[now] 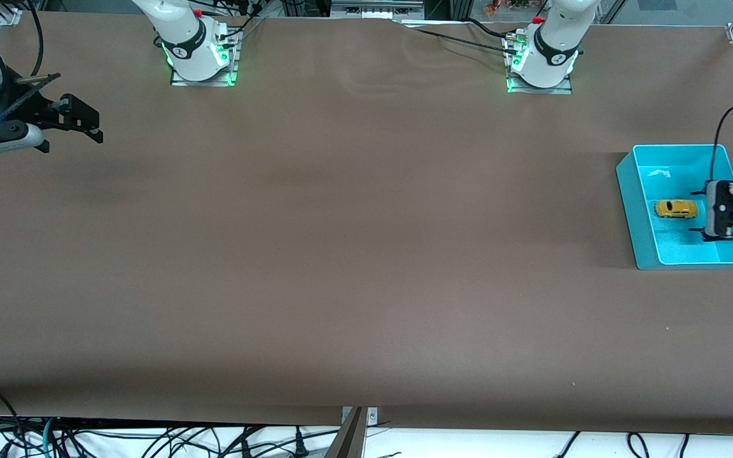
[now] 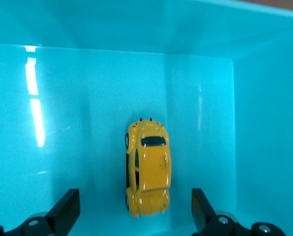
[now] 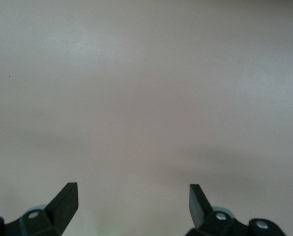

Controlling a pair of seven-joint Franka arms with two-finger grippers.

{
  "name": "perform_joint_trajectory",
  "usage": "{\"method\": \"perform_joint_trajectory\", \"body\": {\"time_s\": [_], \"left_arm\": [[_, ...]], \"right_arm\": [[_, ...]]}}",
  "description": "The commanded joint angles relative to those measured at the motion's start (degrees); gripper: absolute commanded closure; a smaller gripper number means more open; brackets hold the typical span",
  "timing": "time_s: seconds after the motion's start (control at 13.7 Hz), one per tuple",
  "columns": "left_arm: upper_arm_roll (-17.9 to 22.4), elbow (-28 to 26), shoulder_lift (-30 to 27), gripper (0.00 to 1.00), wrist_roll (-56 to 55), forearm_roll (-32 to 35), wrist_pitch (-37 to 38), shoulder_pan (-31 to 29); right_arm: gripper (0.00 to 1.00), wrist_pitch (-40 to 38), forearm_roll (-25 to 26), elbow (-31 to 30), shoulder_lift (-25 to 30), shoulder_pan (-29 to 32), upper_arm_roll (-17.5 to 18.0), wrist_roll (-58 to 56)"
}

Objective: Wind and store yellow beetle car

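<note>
Lying flat on the floor of a turquoise bin (image 1: 625, 191): the yellow beetle car (image 1: 676, 208), resting on its wheels near the middle, apart from every wall. Seen from the left wrist view, roof up, dark window showing, rounded body (image 2: 147, 168) lengthwise between the two fingertips. No contact between car and either finger; turquoise floor (image 2: 87, 137) visible on both sides of it.

Sitting at the left arm's end of the brown bench (image 1: 341, 254): the bin, open-topped, rectangular, holding only the car.

Hanging over the bin, just beside the car toward the bench edge at the left arm's end: the left tool (image 1: 702, 213), released, its fingers spread wide. Confirmed in the left wrist view, where the left tool (image 2: 135, 209) is showing one dark fingertip (image 2: 68, 206) on each side of the car, clear gaps between. Gripping nothing.

Waiting over the bench at the right arm's end, well apart from the bin: the right tool (image 1: 96, 124), likewise released. In the right wrist view, the right tool (image 3: 134, 201) showing fingertips (image 3: 67, 200) set wide apart, bare bench surface (image 3: 146, 98) below, nothing between them.

Standing along the bench edge farthest from the front camera: both arm bases, the right base (image 1: 200, 54) and the left base (image 1: 541, 60), each lit green at the foot.
</note>
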State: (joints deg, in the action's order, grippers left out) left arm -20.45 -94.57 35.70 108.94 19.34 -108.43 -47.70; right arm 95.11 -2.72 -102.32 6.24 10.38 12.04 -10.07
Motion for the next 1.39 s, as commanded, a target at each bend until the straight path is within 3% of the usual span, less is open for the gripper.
{"method": "perform_joint_trajectory", "body": {"time_s": [0.0, 0.44, 0.88, 1.1, 1.25, 1.32], "left_arm": [[0.1, 10.1, -0.5, 0.0, -4.6, -1.2, 12.1, 3.1], [-3.7, 20.2, -2.3, 0.0, -21.9, -3.0, 27.6, 10.1], [-16.3, 21.2, -2.7, 0.0, -50.8, -5.8, 28.5, 11.8], [-23.4, 21.3, -4.0, 0.0, -70.7, -5.7, 28.5, 11.9], [-23.2, 20.0, -7.8, 0.0, -79.5, -5.2, 28.0, 15.7], [-20.9, 19.8, -9.3, 0.0, -81.8, -5.9, 28.1, 17.1]], "right_arm": [[0.0, 0.0, -0.1, -0.1, 0.3, 0.1, -0.1, -1.0], [0.0, 0.0, -0.1, -0.1, 0.3, 0.1, -0.1, -0.9], [0.0, 0.0, -0.1, -0.1, 0.3, 0.1, -0.1, -1.3], [0.0, 0.0, -0.1, -0.1, 0.3, 0.1, -0.1, -1.3], [0.0, -0.1, -0.1, -0.2, 0.3, 0.1, -0.1, -1.3], [0.0, -0.1, -0.1, -0.2, 0.3, 0.1, -0.1, -1.3]]}}
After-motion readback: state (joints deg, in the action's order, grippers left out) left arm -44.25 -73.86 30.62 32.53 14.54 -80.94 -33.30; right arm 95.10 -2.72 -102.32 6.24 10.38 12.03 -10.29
